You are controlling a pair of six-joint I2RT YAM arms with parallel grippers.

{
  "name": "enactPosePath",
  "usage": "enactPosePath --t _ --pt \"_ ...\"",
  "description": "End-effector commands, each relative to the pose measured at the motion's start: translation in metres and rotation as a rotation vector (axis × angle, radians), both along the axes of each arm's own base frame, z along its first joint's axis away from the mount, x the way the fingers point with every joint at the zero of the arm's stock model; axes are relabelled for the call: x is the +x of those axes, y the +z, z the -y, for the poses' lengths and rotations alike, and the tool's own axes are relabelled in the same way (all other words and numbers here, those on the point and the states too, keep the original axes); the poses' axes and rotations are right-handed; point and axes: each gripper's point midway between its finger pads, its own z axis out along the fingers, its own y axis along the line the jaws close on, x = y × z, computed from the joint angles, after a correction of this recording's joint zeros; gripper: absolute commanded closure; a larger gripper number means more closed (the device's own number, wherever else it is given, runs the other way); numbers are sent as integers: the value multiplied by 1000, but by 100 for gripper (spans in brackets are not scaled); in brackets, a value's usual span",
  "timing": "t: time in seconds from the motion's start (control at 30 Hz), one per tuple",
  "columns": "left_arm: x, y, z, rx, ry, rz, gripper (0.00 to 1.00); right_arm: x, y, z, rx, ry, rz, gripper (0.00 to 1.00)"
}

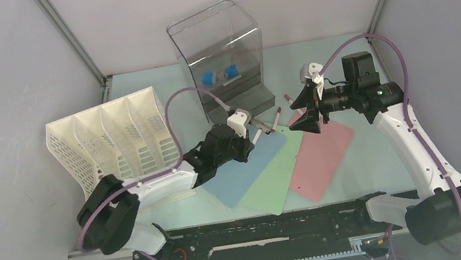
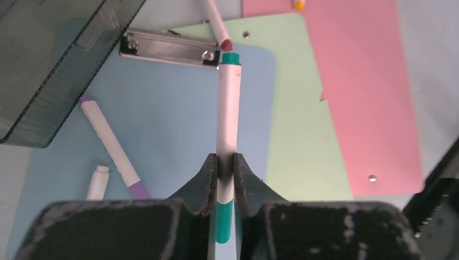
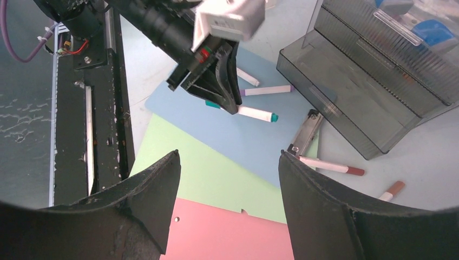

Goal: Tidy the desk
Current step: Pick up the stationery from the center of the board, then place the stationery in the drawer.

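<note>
Over the desk (image 1: 367,174), left jaws pinch a teal marker (image 2: 228,108), perhaps lifted.

Bright, even light from above; shadows faint. Overhead view sharp. Wrist views blur up close, bend at edges. Sheen on clear box (image 1: 216,34).

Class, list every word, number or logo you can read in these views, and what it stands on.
No text can be read.
The teal-capped marker in the left gripper has a plain white barrel; the pink board is unprinted; the blue items are too small.
</note>
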Motion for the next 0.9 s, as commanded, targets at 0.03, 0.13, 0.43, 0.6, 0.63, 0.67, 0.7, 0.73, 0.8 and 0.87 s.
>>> enactPosePath --t 0.03,0.13,0.43,0.6,0.63,0.67,0.7,0.73,0.8,0.87 --pt "-6 63 11 -271 13 83 100 -4 3 -3 30 32 -5 26" --pt "-10 80 5 -353 35 108 100 -6 3 -5 48 51 -25 26" --pt "-23 125 -12 -592 87 171 100 -12 5 -17 120 106 -133 26" --pt "-30 140 -20 -689 96 184 100 -17 4 -28 141 144 -191 26" --pt "-32 142 -21 -704 97 186 100 -18 3 -31 143 151 -205 26" --pt "-33 145 -22 -720 98 188 100 -19 2 -34 145 159 -217 26" --pt "-34 147 -23 -736 99 190 100 -20 1 -36 147 165 -233 26" --pt "-35 150 -24 -750 99 194 100 -21 1 -39 149 172 -245 26" --pt "-38 153 -25 -777 100 197 100 -22 -1 -45 148 183 -273 27" --pt "-39 157 -25 -798 100 200 100 -25 -2 -53 145 194 -298 28"
